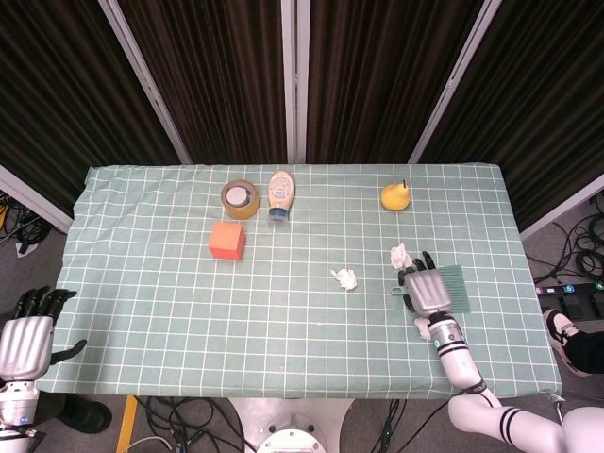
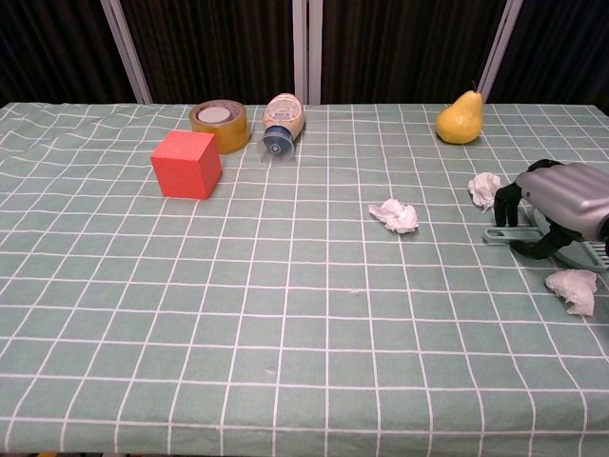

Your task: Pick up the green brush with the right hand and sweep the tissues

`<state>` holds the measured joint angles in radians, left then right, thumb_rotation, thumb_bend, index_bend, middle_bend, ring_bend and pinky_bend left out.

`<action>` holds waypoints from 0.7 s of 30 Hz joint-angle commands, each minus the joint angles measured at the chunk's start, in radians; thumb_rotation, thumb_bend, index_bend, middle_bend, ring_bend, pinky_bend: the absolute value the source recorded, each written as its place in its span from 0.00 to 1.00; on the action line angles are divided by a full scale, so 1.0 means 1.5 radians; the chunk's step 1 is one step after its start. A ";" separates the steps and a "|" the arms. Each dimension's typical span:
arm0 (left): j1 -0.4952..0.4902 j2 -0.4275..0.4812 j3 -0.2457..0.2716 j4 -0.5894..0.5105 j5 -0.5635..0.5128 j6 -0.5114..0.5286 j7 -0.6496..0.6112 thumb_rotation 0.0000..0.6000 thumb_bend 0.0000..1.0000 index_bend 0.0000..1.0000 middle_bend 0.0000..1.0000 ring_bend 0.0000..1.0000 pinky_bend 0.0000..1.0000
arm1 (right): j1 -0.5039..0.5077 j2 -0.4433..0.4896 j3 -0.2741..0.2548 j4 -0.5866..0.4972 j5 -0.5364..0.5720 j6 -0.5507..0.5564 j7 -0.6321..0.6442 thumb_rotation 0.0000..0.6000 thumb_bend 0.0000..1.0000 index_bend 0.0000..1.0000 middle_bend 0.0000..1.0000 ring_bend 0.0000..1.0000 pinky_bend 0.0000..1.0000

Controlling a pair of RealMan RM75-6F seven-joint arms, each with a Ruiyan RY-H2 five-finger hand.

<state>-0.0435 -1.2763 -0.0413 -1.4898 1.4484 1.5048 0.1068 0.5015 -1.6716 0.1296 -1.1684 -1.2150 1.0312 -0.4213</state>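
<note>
The green brush (image 1: pixel 454 283) lies flat near the table's right edge, its handle (image 2: pixel 497 233) pointing left. My right hand (image 1: pixel 428 292) sits over the handle with fingers curled around it and the thumb underneath, as the chest view shows (image 2: pixel 561 202). Three crumpled tissues lie around it: one (image 2: pixel 394 215) in the middle of the cloth, one (image 2: pixel 485 188) just behind the hand, and one (image 2: pixel 572 288) in front of it. My left hand (image 1: pixel 24 343) hangs off the table's front left corner, fingers apart and holding nothing.
An orange-red cube (image 1: pixel 226 240), a roll of tape (image 1: pixel 239 198) and a bottle lying on its side (image 1: pixel 280 193) stand at the back left. A yellow pear (image 1: pixel 395 196) sits at the back right. The green checked tablecloth (image 1: pixel 283 311) ends close to the brush.
</note>
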 commanded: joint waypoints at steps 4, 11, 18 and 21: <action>0.002 0.006 -0.004 -0.006 -0.002 0.006 0.003 1.00 0.06 0.24 0.20 0.12 0.12 | -0.031 0.119 0.012 -0.107 -0.059 0.071 0.116 1.00 0.33 0.64 0.54 0.23 0.15; 0.001 0.017 -0.008 -0.032 0.000 0.013 0.029 1.00 0.06 0.24 0.20 0.12 0.12 | 0.006 0.208 0.037 -0.094 -0.127 0.029 0.360 1.00 0.36 0.64 0.55 0.24 0.17; 0.006 0.033 -0.009 -0.064 -0.004 0.021 0.053 1.00 0.06 0.24 0.20 0.12 0.12 | 0.096 0.142 0.032 0.075 -0.224 -0.002 0.660 1.00 0.38 0.65 0.54 0.24 0.17; 0.008 0.040 -0.009 -0.075 -0.006 0.025 0.061 1.00 0.06 0.24 0.20 0.12 0.12 | 0.126 0.094 0.018 0.159 -0.244 -0.014 0.747 1.00 0.38 0.65 0.54 0.24 0.17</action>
<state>-0.0326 -1.2186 -0.0551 -1.5990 1.4411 1.5400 0.1959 0.6049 -1.4508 0.1705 -1.0991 -1.4970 1.0451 0.5157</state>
